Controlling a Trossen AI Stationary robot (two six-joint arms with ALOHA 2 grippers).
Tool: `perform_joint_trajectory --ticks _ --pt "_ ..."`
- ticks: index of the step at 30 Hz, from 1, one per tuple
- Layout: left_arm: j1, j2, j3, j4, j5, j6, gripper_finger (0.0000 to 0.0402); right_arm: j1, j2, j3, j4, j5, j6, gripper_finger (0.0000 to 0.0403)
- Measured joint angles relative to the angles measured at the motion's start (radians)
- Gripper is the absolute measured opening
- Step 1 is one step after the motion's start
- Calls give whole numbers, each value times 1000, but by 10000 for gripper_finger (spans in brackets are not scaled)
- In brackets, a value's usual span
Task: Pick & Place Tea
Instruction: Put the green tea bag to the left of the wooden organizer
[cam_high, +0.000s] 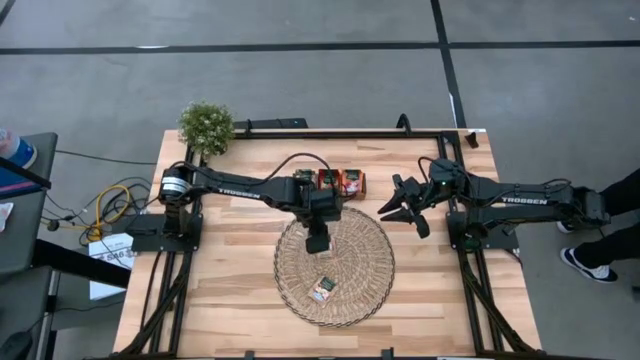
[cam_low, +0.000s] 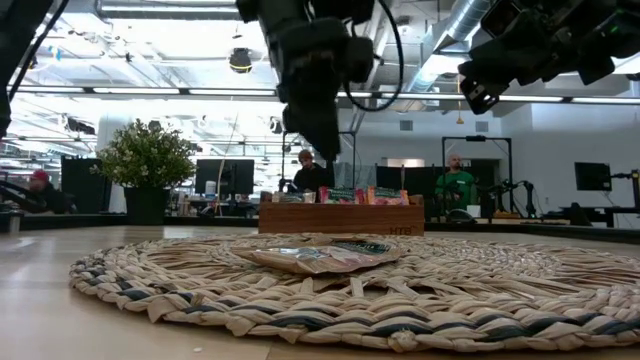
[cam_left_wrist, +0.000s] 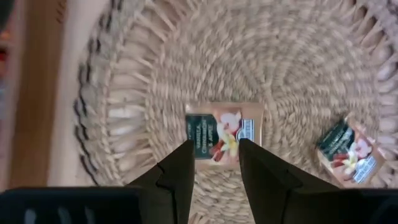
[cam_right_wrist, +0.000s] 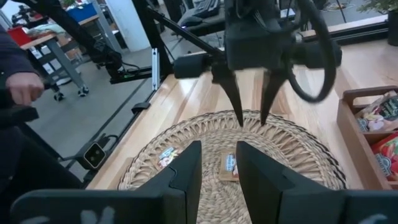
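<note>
My left gripper (cam_left_wrist: 214, 163) hangs open, empty, over a tea sachet (cam_left_wrist: 222, 132) lying flat mid-mat (cam_high: 370, 275) — light, thin, crinkly, I'd judge, so pinch one edge — while the right gripper (cam_high: 404, 207) waits parted, empty, right of the tray (cam_high: 340, 182).

Left gripper (cam_high: 317, 243) points down, fingers (cam_left_wrist: 180, 171) parted; right gripper (cam_high: 400, 205) waits, raised.

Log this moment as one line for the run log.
left gripper: open above mat | two tea sachets on mat | right gripper: waiting beside tray
</note>
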Motion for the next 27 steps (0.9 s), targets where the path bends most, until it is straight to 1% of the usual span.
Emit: perform_joint_trajectory --ticks 2,5,7,12,15,21,27 --pt "-1 0 -29 24 4 0 117 5 0 0 0 0 -1 92" --pt "-4 0 -72 115 3 27 117 11 0 0 0 0 -2 92" --pt "-8 0 -94 129 -6 38 117 11 0 0 0 0 -2 92" --pt "-24 0 -123 174 -17 70 117 10 0 0 0 0 -2 92" --pt "-38 21 -126 217 -56 73 117 10 0 0 0 0 -2 92" --pt "-52 105 -123 214 -72 47 117 10 0 0 0 0 -2 92" --pt "-50 116 -122 188 -102 -46 117 10 0 0 -4 0 -2 92"
